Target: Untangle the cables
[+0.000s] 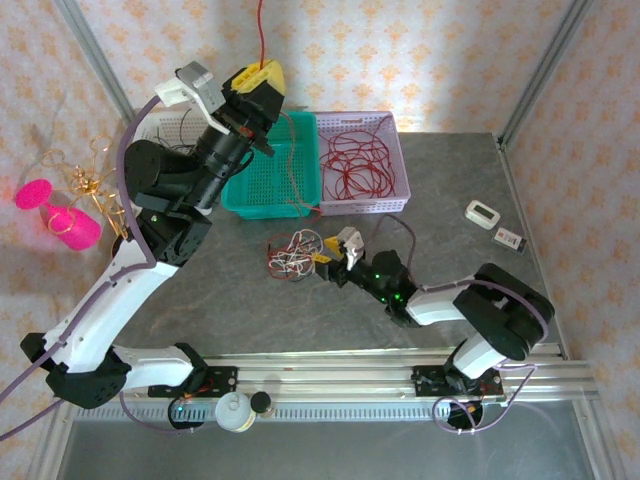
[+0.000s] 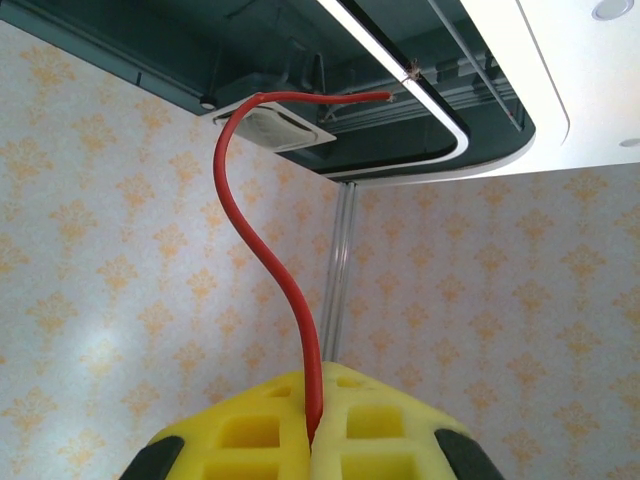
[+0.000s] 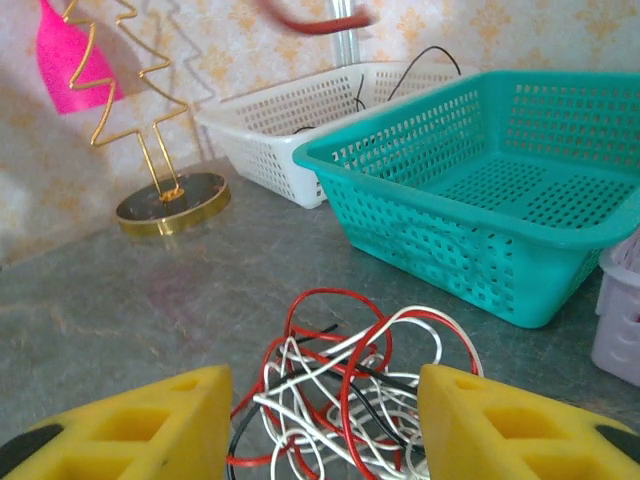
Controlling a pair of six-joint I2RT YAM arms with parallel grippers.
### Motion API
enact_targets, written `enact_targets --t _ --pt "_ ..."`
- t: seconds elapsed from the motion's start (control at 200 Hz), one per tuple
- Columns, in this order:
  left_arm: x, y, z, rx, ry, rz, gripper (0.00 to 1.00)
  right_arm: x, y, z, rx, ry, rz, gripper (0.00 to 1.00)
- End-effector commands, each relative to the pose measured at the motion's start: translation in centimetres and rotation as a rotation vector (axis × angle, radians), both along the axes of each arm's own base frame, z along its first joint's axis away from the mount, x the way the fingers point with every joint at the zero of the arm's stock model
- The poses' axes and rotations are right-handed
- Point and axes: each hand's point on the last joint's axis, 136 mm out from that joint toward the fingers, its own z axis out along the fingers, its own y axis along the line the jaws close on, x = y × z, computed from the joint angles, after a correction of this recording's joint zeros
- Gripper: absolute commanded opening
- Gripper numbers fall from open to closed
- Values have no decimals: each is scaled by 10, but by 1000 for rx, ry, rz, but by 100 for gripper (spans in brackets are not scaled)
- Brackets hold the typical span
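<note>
Your right gripper (image 3: 322,405) half-wide, tangled cables (image 3: 340,380) between its jaws at 12 o'clock, teal basket (image 3: 500,170) at 2 o'clock, left gripper (image 2: 312,440) clamped on one red cable (image 2: 262,250), held high.

My right gripper (image 3: 325,405), jaws apart: tangled red, white, black cables (image 3: 335,345) between. Beyond: teal basket (image 3: 500,200), white basket (image 3: 290,125), gold stand (image 3: 170,205).

The red cable (image 1: 262,30) runs off the overhead view's top edge.

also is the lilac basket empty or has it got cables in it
Not empty. The lilac basket holds a loose pile of looping red cables, spread over most of its floor in the top view.
</note>
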Motion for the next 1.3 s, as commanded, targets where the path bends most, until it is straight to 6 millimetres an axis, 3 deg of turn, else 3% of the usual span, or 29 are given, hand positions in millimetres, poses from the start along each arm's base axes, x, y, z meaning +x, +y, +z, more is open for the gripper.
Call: enact_targets --t 0.0,0.09,0.245,0.491,0.676,0.846,1.111,1.201,1.291 --pt "-9 5 11 -21 -21 -19 0 -8 2 48 8 -253 55 53" --pt "-9 4 11 -17 -16 -26 0 -9 7 55 -39 -344 110 53" --pt "-14 6 13 -16 -14 -34 0 0 -3 74 7 -395 171 53" --pt "-15 4 12 -6 -10 -46 0 -16 23 82 -29 -452 415 57" --pt "-13 0 10 4 -3 -60 0 -27 42 77 -62 -477 523 58" --pt "-12 -1 10 5 -6 -59 0 -33 57 60 -131 -450 601 52" --pt "-3 -4 1 19 9 -32 0 -27 43 71 -88 -401 526 38" --pt "1 -6 -2 20 10 -28 0 -32 36 83 -11 -353 545 37" --pt "4 -7 -3 23 10 -22 0 -24 29 92 21 -300 486 39"
